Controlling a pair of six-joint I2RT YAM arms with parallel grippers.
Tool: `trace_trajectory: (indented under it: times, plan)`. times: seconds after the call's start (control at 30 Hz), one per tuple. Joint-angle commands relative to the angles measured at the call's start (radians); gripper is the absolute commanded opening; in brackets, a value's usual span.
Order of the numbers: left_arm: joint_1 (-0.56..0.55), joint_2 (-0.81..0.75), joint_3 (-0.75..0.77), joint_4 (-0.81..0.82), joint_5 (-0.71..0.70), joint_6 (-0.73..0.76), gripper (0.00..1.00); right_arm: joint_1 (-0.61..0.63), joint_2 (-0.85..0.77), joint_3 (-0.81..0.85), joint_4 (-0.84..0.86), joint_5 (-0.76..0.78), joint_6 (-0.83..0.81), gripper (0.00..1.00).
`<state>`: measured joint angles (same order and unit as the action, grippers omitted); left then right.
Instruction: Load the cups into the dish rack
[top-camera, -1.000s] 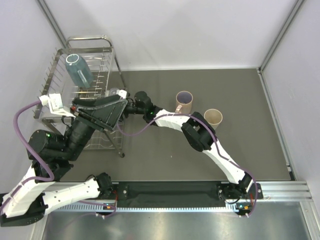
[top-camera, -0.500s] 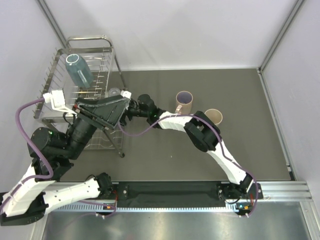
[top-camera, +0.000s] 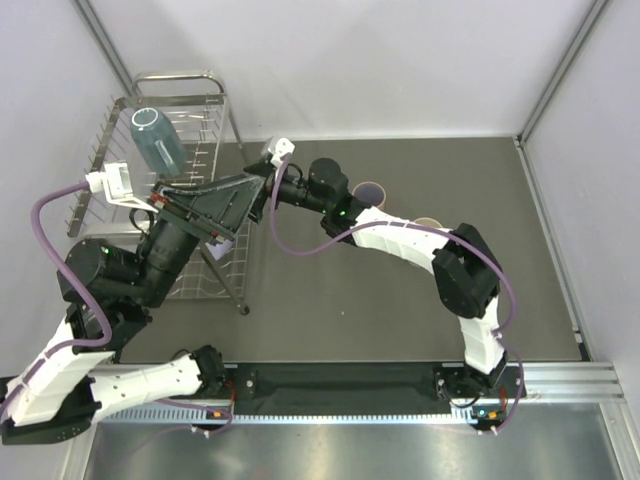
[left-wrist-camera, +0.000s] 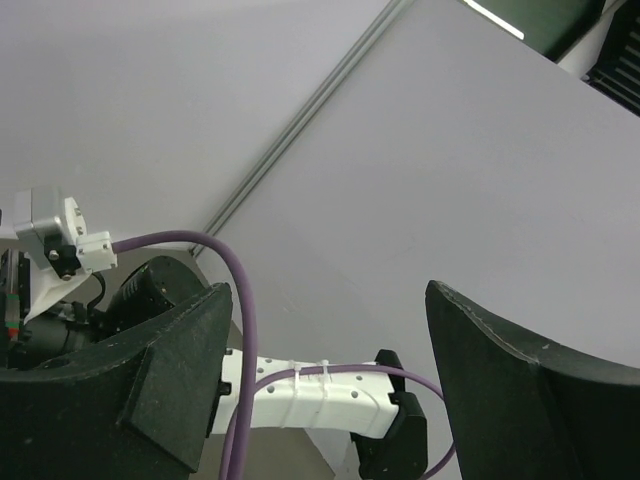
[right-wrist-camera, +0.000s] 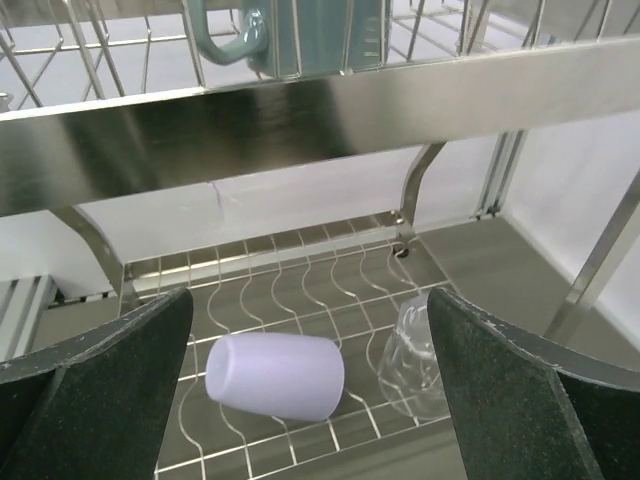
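Right hand (right-wrist-camera: 310, 305) has risen, spread wide; lavender tumbler (right-wrist-camera: 275, 375) lies in dish rack (right-wrist-camera: 300, 120).

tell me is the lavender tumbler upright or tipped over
Tipped over: the lavender tumbler lies on its side on the lower wires of the dish rack, left of the clear glass in the right wrist view.

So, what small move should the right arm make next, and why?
Probably it should draw the right gripper back from the dish rack and toward the pink handled mug. Its fingers are open and empty, the lavender tumbler and clear glass already sit in the rack's lower tier, and the mug and beige tumbler are on the table.
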<state>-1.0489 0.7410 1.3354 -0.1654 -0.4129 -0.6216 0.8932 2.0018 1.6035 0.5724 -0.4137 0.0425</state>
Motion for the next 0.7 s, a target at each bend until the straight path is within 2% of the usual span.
trace_trajectory:
  times: [0.0,0.07,0.13,0.17,0.23,0.37,0.6,0.67]
  plan:
    - [0.0,0.021,0.018,0.04,-0.01,0.019,0.83,-0.005,0.006,0.012,-0.095,-0.028,0.055,1.0]
    - [-0.002,0.035,0.022,0.037,0.008,0.004,0.82,0.012,0.041,0.05,-0.101,-0.042,0.062,1.0]
    - [-0.002,0.04,0.021,0.037,0.022,-0.006,0.82,0.047,0.064,0.064,-0.108,-0.042,-0.019,1.0]
    - [-0.002,0.041,0.021,0.026,0.025,-0.012,0.82,0.058,0.074,0.067,-0.149,-0.042,-0.164,1.0]
    - [-0.002,0.037,0.018,0.018,0.02,-0.017,0.81,0.076,0.109,0.093,-0.199,-0.054,-0.275,1.0]
    - [0.0,-0.001,-0.011,0.018,0.006,-0.032,0.81,0.078,0.141,0.055,-0.187,-0.083,-0.505,1.0]
    - [-0.002,-0.034,-0.03,0.003,0.011,-0.014,0.81,0.087,0.218,0.084,-0.178,-0.079,-0.667,1.0]
    - [-0.002,-0.038,-0.031,0.001,0.016,-0.003,0.81,0.099,0.25,0.128,-0.227,-0.066,-0.719,1.0]
